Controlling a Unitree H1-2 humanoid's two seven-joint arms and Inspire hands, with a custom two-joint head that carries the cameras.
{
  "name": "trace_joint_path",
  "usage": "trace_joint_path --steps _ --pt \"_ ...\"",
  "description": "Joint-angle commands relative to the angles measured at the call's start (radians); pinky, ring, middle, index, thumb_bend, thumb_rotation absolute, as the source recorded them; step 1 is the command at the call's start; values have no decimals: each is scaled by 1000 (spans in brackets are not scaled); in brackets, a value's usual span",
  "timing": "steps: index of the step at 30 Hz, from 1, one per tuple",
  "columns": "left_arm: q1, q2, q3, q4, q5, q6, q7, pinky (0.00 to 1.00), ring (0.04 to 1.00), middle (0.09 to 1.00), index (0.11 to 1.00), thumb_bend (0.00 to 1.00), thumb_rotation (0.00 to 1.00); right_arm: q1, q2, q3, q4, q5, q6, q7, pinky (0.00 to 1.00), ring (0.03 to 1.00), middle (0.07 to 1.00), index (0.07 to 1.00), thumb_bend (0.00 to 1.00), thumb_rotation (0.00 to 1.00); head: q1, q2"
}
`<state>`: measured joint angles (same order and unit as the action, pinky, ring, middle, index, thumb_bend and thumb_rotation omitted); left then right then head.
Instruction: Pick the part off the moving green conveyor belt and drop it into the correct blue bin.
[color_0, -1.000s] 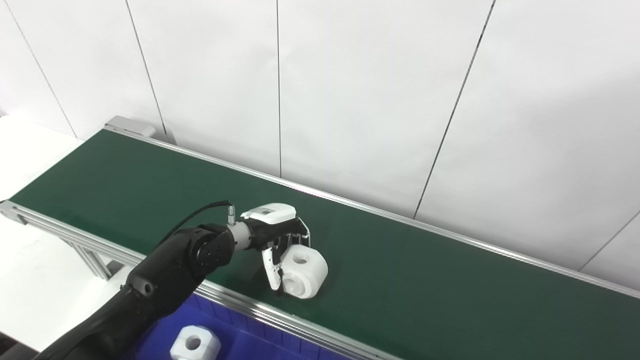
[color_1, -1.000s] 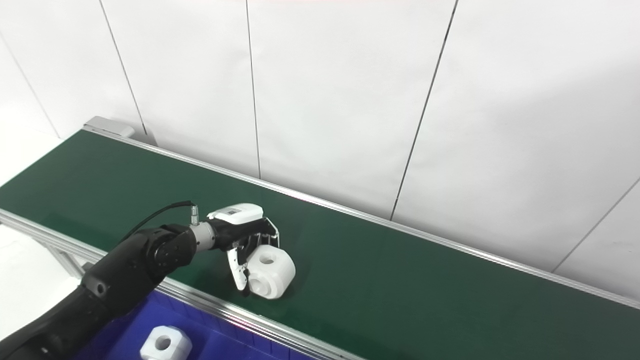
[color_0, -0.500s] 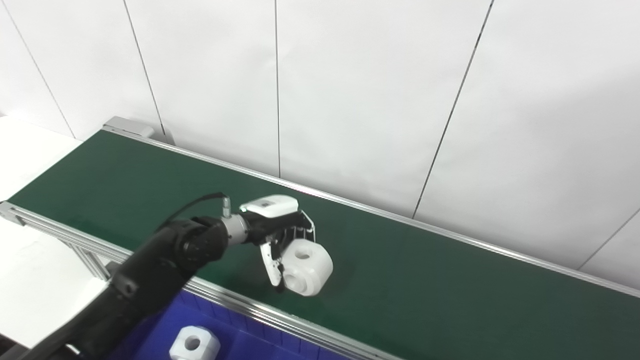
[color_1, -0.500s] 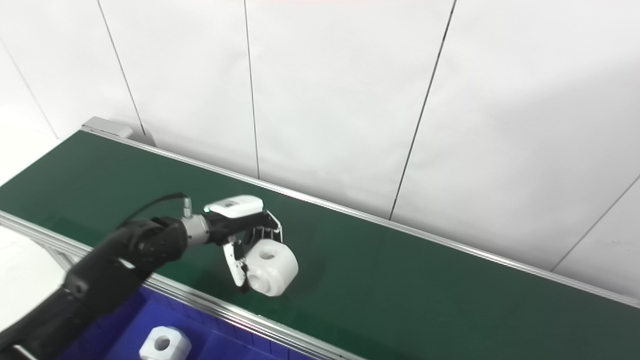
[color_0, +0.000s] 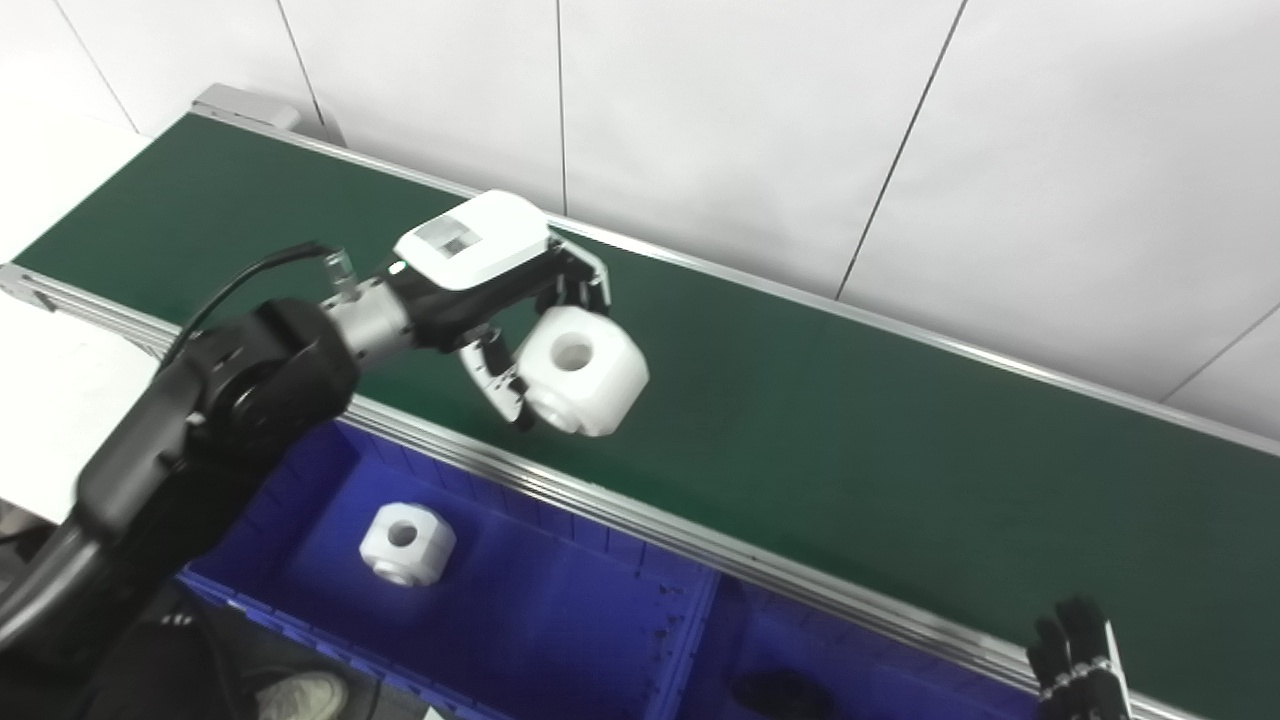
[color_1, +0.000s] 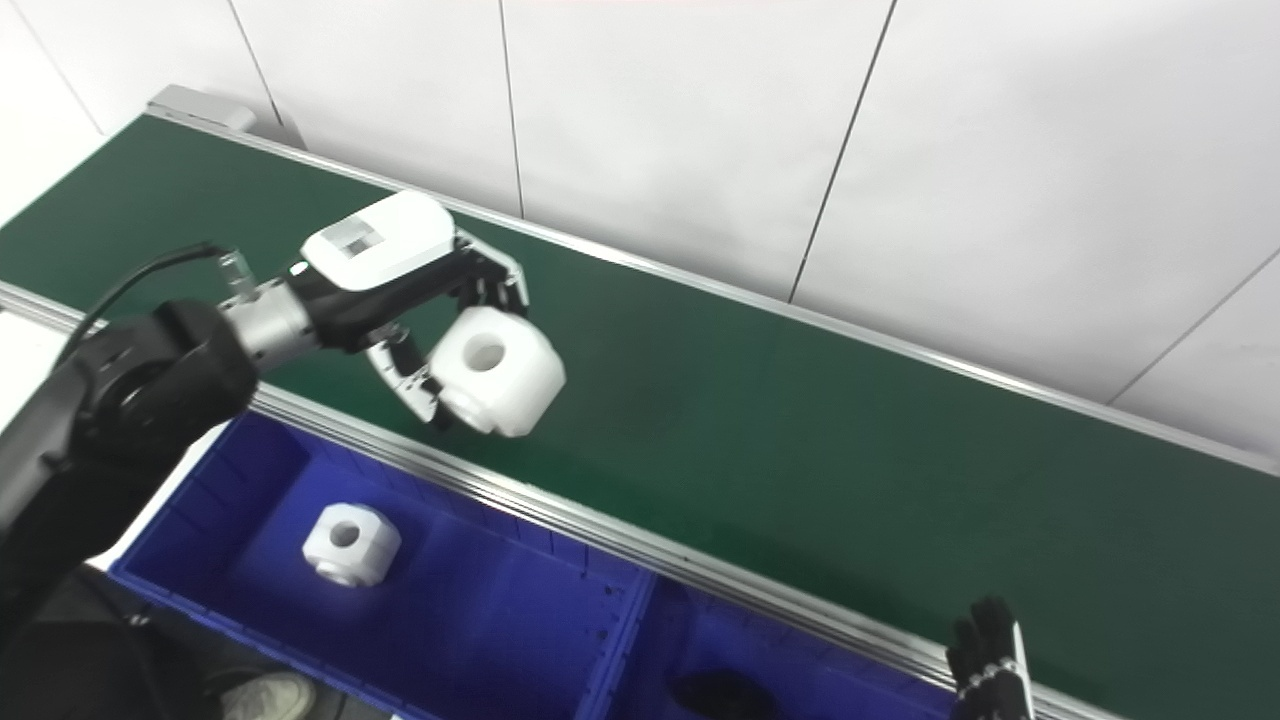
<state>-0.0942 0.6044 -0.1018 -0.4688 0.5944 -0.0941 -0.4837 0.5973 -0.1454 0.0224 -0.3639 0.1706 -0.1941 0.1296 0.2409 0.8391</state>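
My left hand (color_0: 500, 300) is shut on a chunky white part (color_0: 583, 370) with a round hole in its top, holding it in the air above the near side of the green conveyor belt (color_0: 800, 440). Below and in front, a blue bin (color_0: 520, 620) holds one matching white part (color_0: 405, 542) in its left compartment. A dark object (color_0: 775, 690) lies in the bin's right compartment. Only the dark fingertips of my right hand (color_0: 1075, 660) show at the bottom right, by the belt's near rail; they look spread apart with nothing in them.
The belt's silver near rail (color_0: 700, 535) runs between belt and bin. A divider wall (color_0: 695, 630) splits the bin in two. White wall panels (color_0: 750, 130) stand right behind the belt. A shoe (color_0: 290, 695) shows at the floor, bottom left.
The camera has tilted down, bringing the bin and my right hand into view. My left hand has lifted the white part off the belt and turned more palm-down.
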Motion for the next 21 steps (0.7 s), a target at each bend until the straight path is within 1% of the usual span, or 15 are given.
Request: trace_joint_path --steps 1,3,5,6,8,10,12,16,17,19,20,21 --pt "23 5 25 -40 0 9 21 445 459 485 483 524 0 0 -11 -11 -42 5 13 3 1000 1000 1000 1000 884 1000 -3 2" --pt "79 -8 34 -62 11 14 31 433 452 486 482 524 0 0 -14 -13 -50 13 26 4 1000 1000 1000 1000 881 1000 -8 2" --pt "147 -34 45 -79 21 18 55 421 452 492 477 524 0 1 -16 -14 -61 19 39 4 1000 1000 1000 1000 879 1000 -16 3" --pt "184 -49 51 -78 32 4 79 424 445 492 478 524 0 1 -16 -14 -66 21 44 4 1000 1000 1000 1000 873 998 -22 4" --pt "254 -75 59 -60 62 -43 144 428 443 492 477 524 0 3 -15 -14 -74 20 50 3 1000 1000 1000 1000 867 996 -32 5" --pt "304 -91 64 -28 101 -94 210 376 385 442 501 522 0 3 -13 -13 -78 17 54 2 1000 1000 1000 1000 866 992 -38 5" --pt "325 -98 72 4 133 -129 251 352 375 439 509 522 0 1 -12 -12 -76 15 52 2 1000 1000 1000 1000 869 993 -42 2" --pt "330 -109 83 67 177 -163 309 372 409 459 500 523 0 -8 -11 -3 -60 18 32 13 1000 1000 1000 1000 847 997 -60 -8" --pt "327 -115 84 81 190 -159 320 374 408 445 507 523 0 -10 -9 -1 -58 17 31 14 1000 1000 1000 1000 846 997 -63 -10" --pt "323 -127 83 86 215 -132 319 388 422 445 519 522 0 -14 -4 2 -56 14 31 12 1000 1000 1000 1000 845 997 -67 -12" --pt "317 -133 78 78 237 -114 307 394 428 446 522 522 0 -15 -3 4 -54 12 28 12 1000 1000 1000 1000 844 996 -75 -14" --pt "313 -138 73 72 258 -104 299 405 456 461 517 523 0 -16 -2 4 -52 10 25 12 1000 1000 1000 1000 841 998 -78 -14"
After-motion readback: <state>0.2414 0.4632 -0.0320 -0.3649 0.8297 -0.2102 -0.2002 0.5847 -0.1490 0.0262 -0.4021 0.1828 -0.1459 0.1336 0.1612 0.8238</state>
